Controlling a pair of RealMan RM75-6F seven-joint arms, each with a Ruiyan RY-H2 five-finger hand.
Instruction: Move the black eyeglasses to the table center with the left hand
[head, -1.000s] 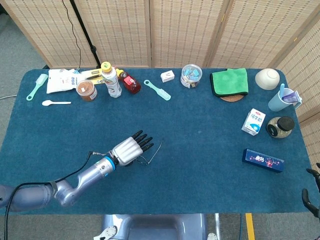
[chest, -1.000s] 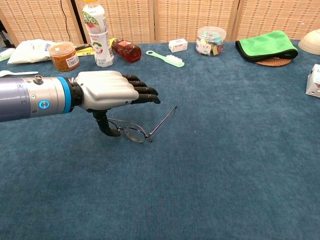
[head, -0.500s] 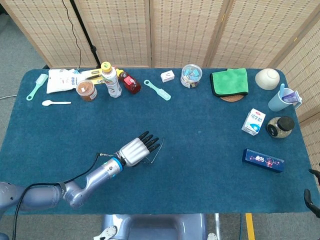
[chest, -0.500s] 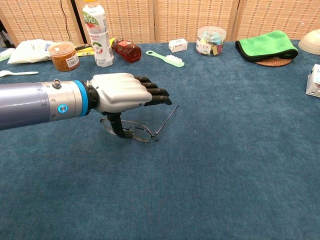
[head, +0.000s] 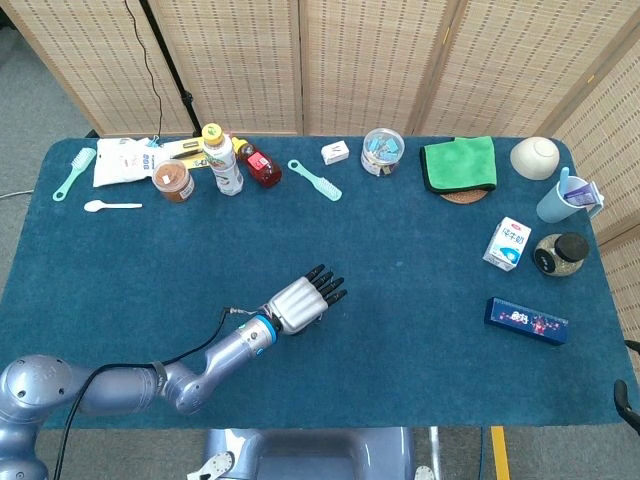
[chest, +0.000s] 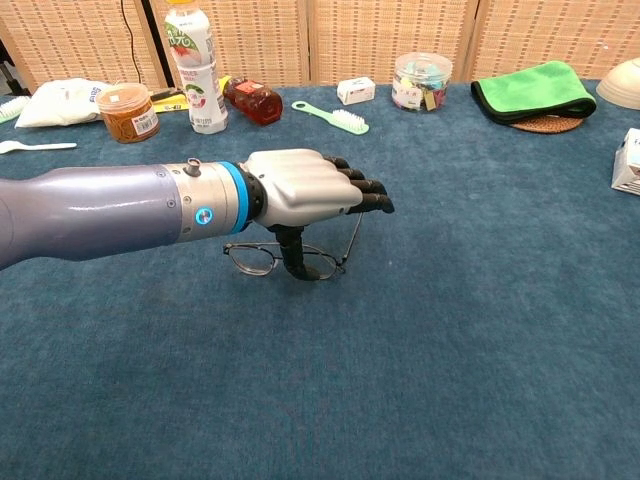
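The left hand (chest: 305, 190) hovered flat over the black eyeglasses (chest: 285, 260), its fingers (chest: 362, 192) stretched forward and its thumb hooked down against the frame, which lay on the table (chest: 480, 330) a little left of the middle. It seemed to be nudging the frame rather than gripping it, though the palm hid the contact in the head view. To do this well, the thumb would need to stay low behind the bridge and travel slowly rightward, so the thin frame slid on the cloth without pivoting or slipping out.
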